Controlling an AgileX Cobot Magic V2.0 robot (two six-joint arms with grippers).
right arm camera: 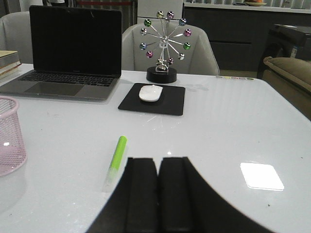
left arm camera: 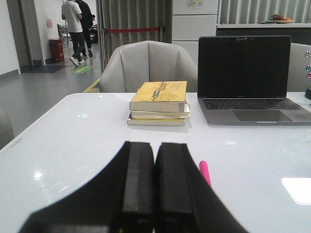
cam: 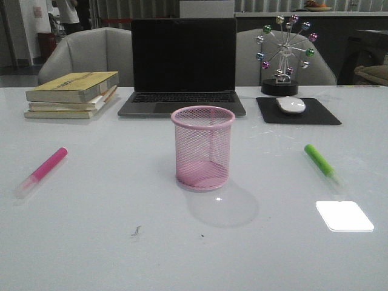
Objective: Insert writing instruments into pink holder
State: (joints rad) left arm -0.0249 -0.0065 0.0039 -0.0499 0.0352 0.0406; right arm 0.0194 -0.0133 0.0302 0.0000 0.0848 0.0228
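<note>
**Both claws shut, both markers lying loose on the table**

Looking through your wrist cameras, you are seeing the left gripper (left arm camera: 154,187) with its two black fingers pressed together and nothing between them. The pink marker (left arm camera: 204,172) is lying on the white table (left arm camera: 73,141) just ahead of that claw and a little to its right, partly hidden behind the right finger. Beyond it the stack of books (left arm camera: 159,103) and the laptop (left arm camera: 247,77) are sitting well ahead.

Your right gripper (right arm camera: 158,194) is likewise showing its fingers closed on nothing. The green marker (right arm camera: 115,161) is lying flat just ahead and to the left of this claw, not touching it. Further left the pink holder (right arm camera: 7,133) is standing upright and empty, midway between the two markers in the front view. The mouse (right arm camera: 150,93) is resting on its black pad (right arm camera: 172,103) ahead.
</note>
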